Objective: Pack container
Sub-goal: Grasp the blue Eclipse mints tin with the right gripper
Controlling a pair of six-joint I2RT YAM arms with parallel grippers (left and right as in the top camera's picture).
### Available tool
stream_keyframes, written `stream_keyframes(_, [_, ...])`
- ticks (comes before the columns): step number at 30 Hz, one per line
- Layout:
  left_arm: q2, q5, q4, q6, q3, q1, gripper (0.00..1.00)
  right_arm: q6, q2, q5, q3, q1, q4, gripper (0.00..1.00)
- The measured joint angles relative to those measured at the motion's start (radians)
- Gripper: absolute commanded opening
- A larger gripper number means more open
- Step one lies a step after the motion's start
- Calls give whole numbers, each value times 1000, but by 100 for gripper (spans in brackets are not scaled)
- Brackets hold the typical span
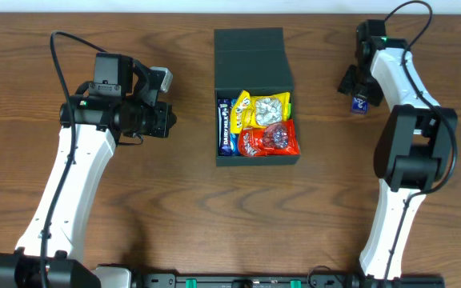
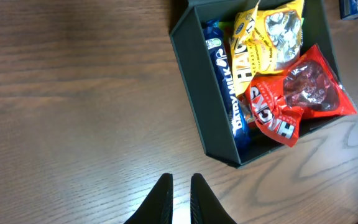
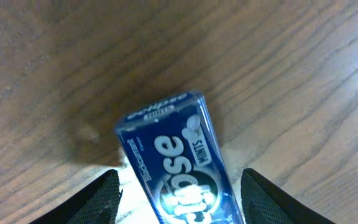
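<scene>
The container (image 1: 254,64) is a dark green-black square box at the table's middle, its flap lid open toward the far side. It holds a red packet (image 1: 274,138), a yellow packet (image 1: 264,108) and a blue Dairy Milk bar (image 1: 226,122). The left wrist view shows the box (image 2: 210,99) too. My left gripper (image 2: 180,186) is shut and empty, over bare wood left of the box. My right gripper (image 3: 179,186) is open around a blue Eclipse mints tin (image 3: 173,162) that lies on the table; the jaws stand apart from its sides. The tin (image 1: 361,102) lies right of the box.
The wooden table (image 1: 182,208) stretches round the box. The right arm's base link (image 1: 414,152) stands right of the box, far from the tin.
</scene>
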Motion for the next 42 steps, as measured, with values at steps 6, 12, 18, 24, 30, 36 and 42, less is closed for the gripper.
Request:
stream_keyframes(6, [0, 0, 0, 0, 0, 0, 12, -33, 0, -46, 0, -22, 26, 63])
stream_keyframes(12, [0, 0, 1, 0, 0, 0, 12, -72, 0, -77, -6, -26, 43, 62])
stream_keyframes(18, [0, 0, 1, 0, 0, 0, 12, -111, 0, -106, -26, -27, 63, 61])
stream_keyframes(24, [0, 0, 2, 0, 0, 0, 12, -158, 0, -136, -51, -27, 79, 49])
stream_keyframes(30, [0, 0, 1, 0, 0, 0, 12, -175, 0, -149, -51, -27, 82, 24])
stream_keyframes(36, [0, 0, 1, 0, 0, 0, 12, -178, 0, -158, -51, -28, 77, 2])
stream_keyframes(42, [0, 0, 1, 0, 0, 0, 12, -178, 0, -238, -4, -28, -26, 2])
